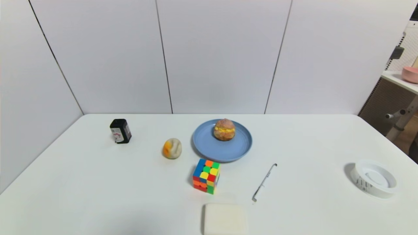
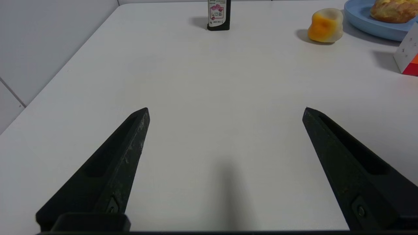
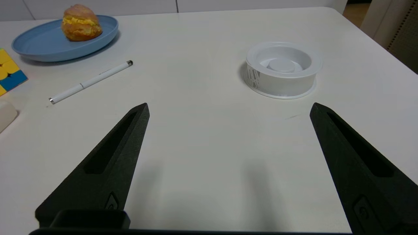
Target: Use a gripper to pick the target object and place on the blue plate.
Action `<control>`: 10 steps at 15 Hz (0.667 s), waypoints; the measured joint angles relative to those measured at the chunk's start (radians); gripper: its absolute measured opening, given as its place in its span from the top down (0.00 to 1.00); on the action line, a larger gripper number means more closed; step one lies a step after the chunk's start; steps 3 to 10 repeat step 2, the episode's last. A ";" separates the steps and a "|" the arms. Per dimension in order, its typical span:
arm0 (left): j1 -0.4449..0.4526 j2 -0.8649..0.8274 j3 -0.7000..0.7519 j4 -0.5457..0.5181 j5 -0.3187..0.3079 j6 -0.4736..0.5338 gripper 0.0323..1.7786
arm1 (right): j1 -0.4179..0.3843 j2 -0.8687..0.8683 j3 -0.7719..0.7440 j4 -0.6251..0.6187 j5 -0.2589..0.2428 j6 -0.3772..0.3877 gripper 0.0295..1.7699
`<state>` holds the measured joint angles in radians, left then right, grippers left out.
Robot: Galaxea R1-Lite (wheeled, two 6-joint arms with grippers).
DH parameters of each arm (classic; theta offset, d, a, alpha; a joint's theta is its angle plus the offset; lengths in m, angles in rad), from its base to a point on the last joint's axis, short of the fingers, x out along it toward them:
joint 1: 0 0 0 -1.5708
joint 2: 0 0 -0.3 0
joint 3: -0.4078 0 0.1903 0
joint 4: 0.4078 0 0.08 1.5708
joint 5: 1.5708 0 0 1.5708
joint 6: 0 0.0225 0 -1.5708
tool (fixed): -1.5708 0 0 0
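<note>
Cream puff [image 1: 224,129] sits on far part of blue plate [image 1: 209,147]. Left gripper [image 2: 225,111] and right gripper [image 3: 228,107] hover low over near table [image 1: 310,137], fingers spread wide, empty.

We record a white table [image 1: 98,182] bearing a light-blue plate [image 1: 209,148], on which sits a brown-pinkish cream puff [image 1: 224,129] banded in yellow around its middle. We note beside it a cream-and-orange lump [image 1: 171,148], a puzzle cube [image 1: 206,176] chequered in blue, orange, green, yellow and red, a black bottle [image 1: 120,131] with a white label printed in pink, a white pen [image 1: 264,182] with a dark tip, a plain cream block [image 1: 224,219] and a white ring-shaped dish [image 1: 374,178]. We find both the left gripper [image 2: 226,112] and the right gripper [image 3: 228,109] matte black throughout, with a small screw mark on each finger.
</note>
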<state>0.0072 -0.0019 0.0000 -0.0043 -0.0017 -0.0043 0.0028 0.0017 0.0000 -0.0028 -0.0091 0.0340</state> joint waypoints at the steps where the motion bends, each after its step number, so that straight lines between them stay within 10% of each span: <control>1: 0.000 0.000 0.000 0.000 -0.001 0.000 0.05 | 0.000 0.000 0.000 0.000 0.001 0.001 0.04; 10: 0.000 0.000 0.000 0.000 -0.001 0.000 0.05 | 0.000 0.000 0.000 0.001 0.001 0.003 0.04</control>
